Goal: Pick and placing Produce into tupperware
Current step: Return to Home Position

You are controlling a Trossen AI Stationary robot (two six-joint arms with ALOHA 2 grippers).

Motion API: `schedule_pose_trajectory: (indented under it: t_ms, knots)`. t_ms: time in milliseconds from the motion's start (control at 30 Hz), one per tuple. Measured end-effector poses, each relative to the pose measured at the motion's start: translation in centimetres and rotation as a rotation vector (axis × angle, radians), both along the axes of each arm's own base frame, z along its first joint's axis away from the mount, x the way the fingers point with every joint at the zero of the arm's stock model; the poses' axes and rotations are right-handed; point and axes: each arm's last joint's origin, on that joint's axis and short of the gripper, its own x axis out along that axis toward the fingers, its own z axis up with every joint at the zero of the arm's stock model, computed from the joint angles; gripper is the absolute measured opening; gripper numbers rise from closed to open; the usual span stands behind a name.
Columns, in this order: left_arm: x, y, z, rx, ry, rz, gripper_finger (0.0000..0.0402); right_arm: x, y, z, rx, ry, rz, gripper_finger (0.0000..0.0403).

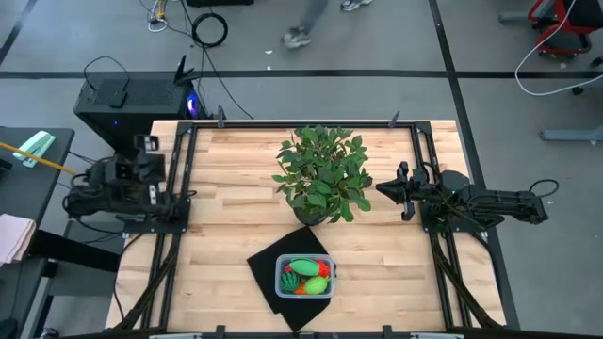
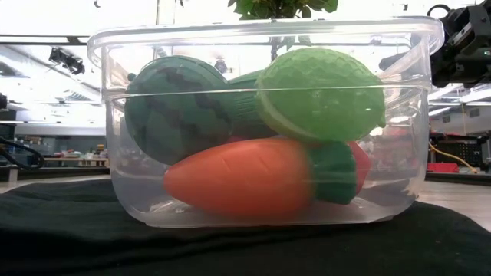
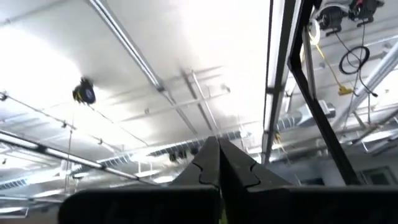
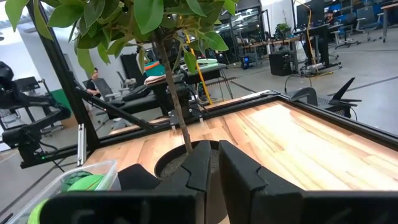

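A butcher-block table (image 1: 236, 188) fills the middle of the high view. A grey shop floor lies past its upper edge, and someone's feet are crossing at the top of the frame. A potted plant (image 1: 320, 174) stands mid-table, and below it a black mat (image 1: 268, 273) lies cornerwise.

The tupperware (image 1: 278, 278) sits on that mat at lower centre, its long side running left to right. From the low view I count the produce inside: a striped melon (image 2: 173, 107), a light green piece (image 2: 322, 96) leaning on it, an orange carrot (image 2: 238, 180) lying lengthwise along the bottom, and a bit of red (image 2: 359, 161) behind the carrot's leafy end. I see nothing loose on the wood, so I judge the packing done, with only parking the arms left.

The left gripper (image 3: 218, 146) aims up at the ceiling, its fingers pressed together and empty; that arm sits folded at the left edge. The right gripper (image 4: 213, 152) is narrowed to a slit and carries nothing. It points toward the picture's left, straight at the plant's pot, which is just ahead of it.

The tub lies down and to the left of that gripper, which is the nearer of the two. Pulling it toward the right edge should clear both plant and tub.
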Motion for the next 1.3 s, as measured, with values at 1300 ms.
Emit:
schedule_pose_trajectory:
  t_ms: [1300]
  knots:
    - [5.4,-0.2,-10.6,-0.162,0.504,-0.141,0.0,0.0,0.0,0.0,0.0,0.006,0.0,0.0038]
